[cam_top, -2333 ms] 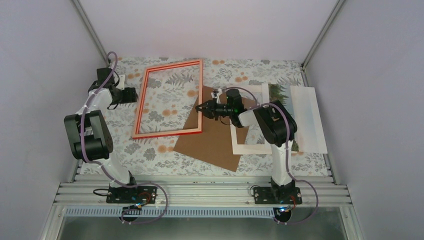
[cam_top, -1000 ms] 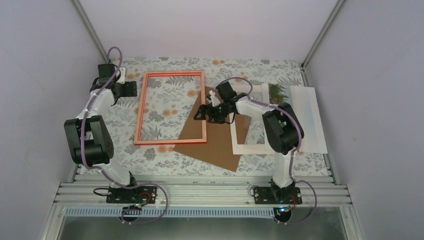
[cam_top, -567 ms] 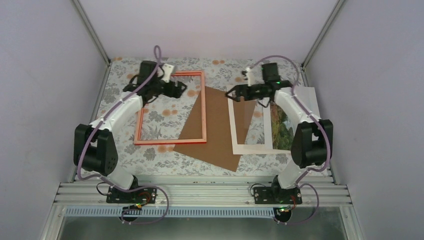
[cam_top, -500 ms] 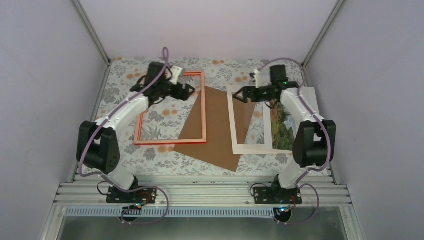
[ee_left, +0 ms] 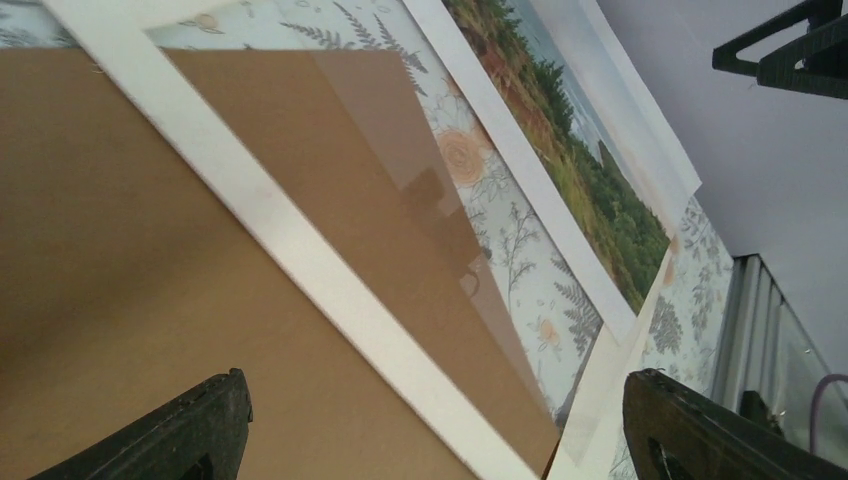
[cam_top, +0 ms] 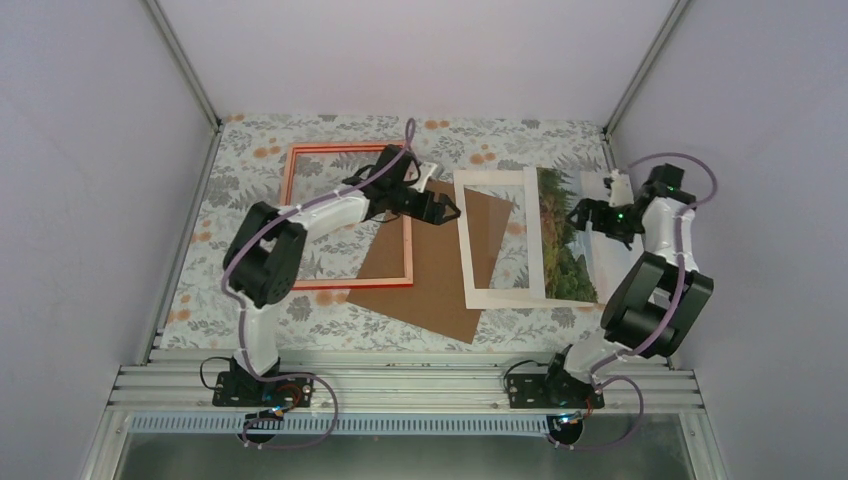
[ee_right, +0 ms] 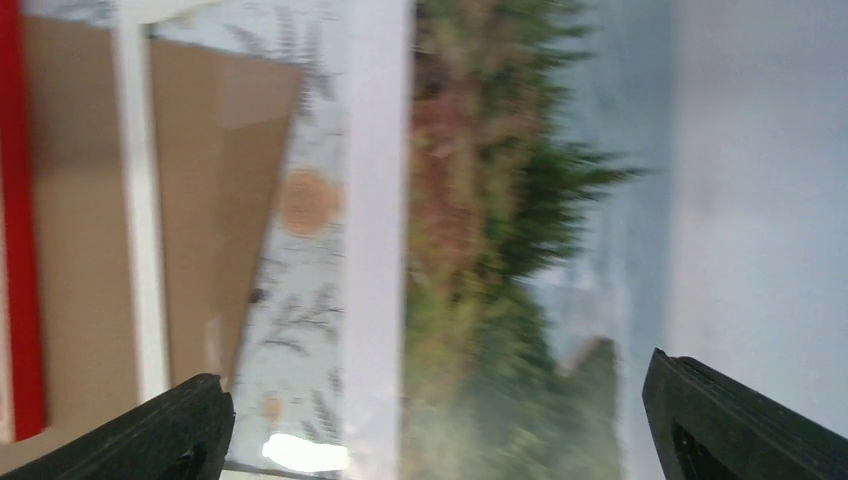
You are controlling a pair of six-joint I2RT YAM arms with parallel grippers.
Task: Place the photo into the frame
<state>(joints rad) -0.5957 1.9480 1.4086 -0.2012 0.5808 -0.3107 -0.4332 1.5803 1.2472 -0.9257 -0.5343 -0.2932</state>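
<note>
The red frame (cam_top: pixel 350 283) lies flat at the left of the table, and its red edge (ee_right: pixel 15 200) shows at the left of the right wrist view. At the right lies the photo (cam_top: pixel 565 240), landscape side up, its left edge on top of the white mat (cam_top: pixel 500 296). My left arm reaches across the frame; its gripper (cam_top: pixel 450 210) hangs open over the brown backing board (cam_top: pixel 425 285), near the mat's left strip (ee_left: pixel 300 240). My right gripper (cam_top: pixel 583 218) is open above the photo (ee_right: pixel 500 250), nothing between its fingers (ee_right: pixel 190 430). The photo (ee_left: pixel 590 170) also shows far off in the left wrist view.
The photo's pale sky is at its right side by the right wall. The backing board overlaps the frame's right edge and runs under the mat. The flowered tablecloth (cam_top: pixel 220 250) covers the table; walls close in on both sides.
The left arm has swung right, from beside the frame's far-left corner to over the backing board. The right arm has drawn back right, from the frame's right edge to above the photo.
</note>
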